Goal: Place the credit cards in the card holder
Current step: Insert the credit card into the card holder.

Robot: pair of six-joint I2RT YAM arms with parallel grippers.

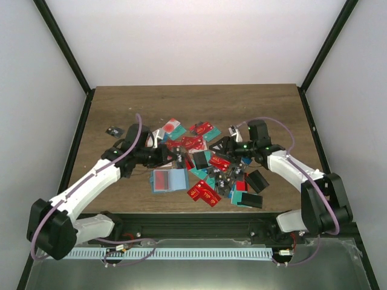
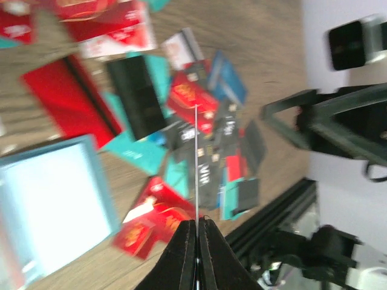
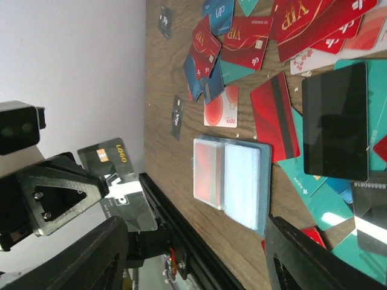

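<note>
The card holder (image 1: 169, 180) lies open and flat at the near left of the card pile, a red card in its left pocket; it also shows in the right wrist view (image 3: 233, 181) and, blurred, in the left wrist view (image 2: 48, 205). The credit cards (image 1: 205, 194), mostly red, some teal and blue, lie scattered across the table's middle. My left gripper (image 2: 196, 222) is shut on a dark card with a gold chip (image 3: 112, 175), seen edge-on between its fingers, above the pile beside the holder. My right gripper (image 3: 195, 241) is wide open and empty over the pile, facing the holder.
Flat black cards (image 1: 257, 180) lie among the others, one in the right wrist view (image 3: 334, 127). A small dark card (image 1: 112, 130) lies alone at the far left. The black frame rail (image 1: 199, 220) runs along the table's near edge.
</note>
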